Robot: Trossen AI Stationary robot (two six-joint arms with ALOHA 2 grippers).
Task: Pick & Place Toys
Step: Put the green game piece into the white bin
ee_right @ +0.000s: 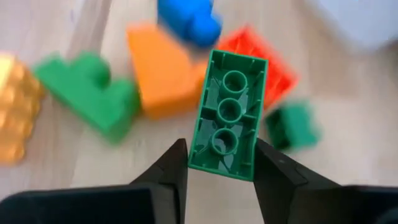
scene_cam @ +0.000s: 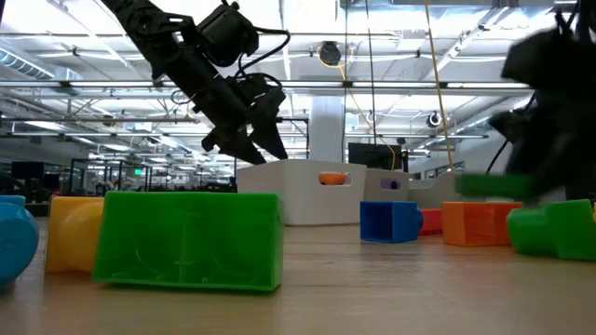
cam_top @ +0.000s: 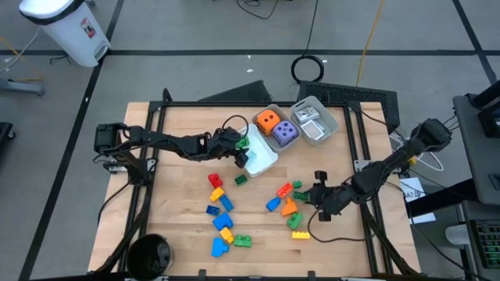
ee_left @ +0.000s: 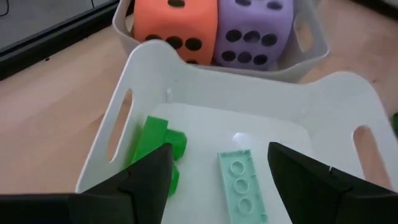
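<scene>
This is a robotics lab set up in a large open industrial hall. A wooden table stands on a grey concrete floor marked with dark lines, and two dark arms are fixed to a black frame at its edges. Cables run loose over the floor, one coiled behind the table. A white bin stands in a corner, and equipment racks sit at the right. The low view looks across the table into a wide room with an exposed ceiling, beams, pipes and rows of strip lights, and desks with monitors far behind.
</scene>
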